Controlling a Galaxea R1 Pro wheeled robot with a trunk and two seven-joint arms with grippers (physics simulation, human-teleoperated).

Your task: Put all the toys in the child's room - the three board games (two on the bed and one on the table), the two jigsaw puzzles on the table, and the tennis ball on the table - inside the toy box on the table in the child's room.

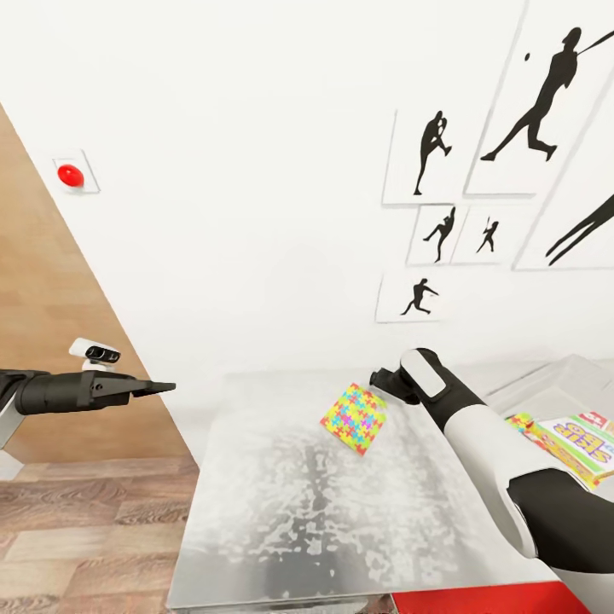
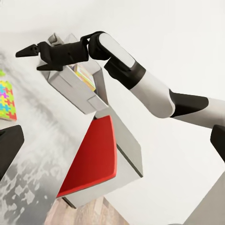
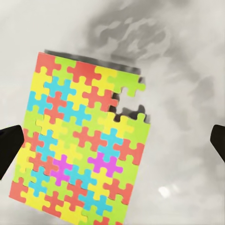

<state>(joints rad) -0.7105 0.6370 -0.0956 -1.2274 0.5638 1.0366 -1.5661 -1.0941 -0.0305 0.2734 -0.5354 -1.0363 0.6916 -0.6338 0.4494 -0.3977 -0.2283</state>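
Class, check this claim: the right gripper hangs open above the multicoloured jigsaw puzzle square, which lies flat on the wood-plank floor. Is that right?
One detail is wrong. The multicoloured jigsaw puzzle square lies flat on the light-grey table top, not on the floor; the head view shows this. The rest holds: the right gripper hangs open above it.

thin flat jigsaw puzzle square (image 3: 82, 145) is a mosaic of yellow, lime, red, cyan plus a couple magenta pieces. light-grey table top (image 1: 281, 512) looks mottled white and grey. white wall prints (image 1: 546, 111) carry black baseball silhouettes, red round button (image 1: 70, 175) far left.
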